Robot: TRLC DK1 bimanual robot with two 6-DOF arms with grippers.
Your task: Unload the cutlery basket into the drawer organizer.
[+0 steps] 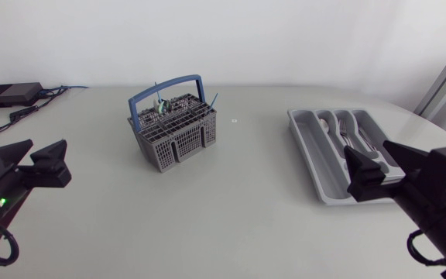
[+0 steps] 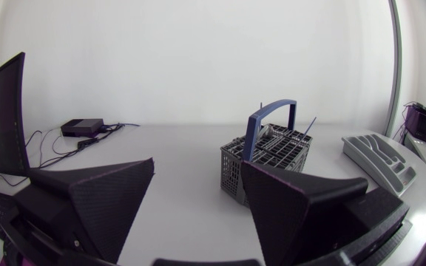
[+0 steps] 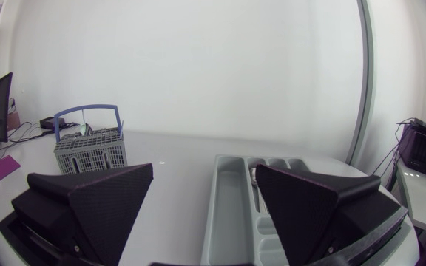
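The grey cutlery basket (image 1: pixel 173 132) stands upright mid-tabletop (image 1: pixel 238 201), blue handle raised, a few utensils (image 1: pixel 161 105) poking from its far cells. Well apart on the robot's right lies the drawer organizer (image 1: pixel 320 163), cutlery (image 1: pixel 347 132) in its slots. The right gripper (image 1: pixel 360 172) hangs released over its near end, hiding that corner. The left gripper (image 1: pixel 53 163), equally spread and empty, hangs well in front of a black box (image 1: pixel 10 94) with cables
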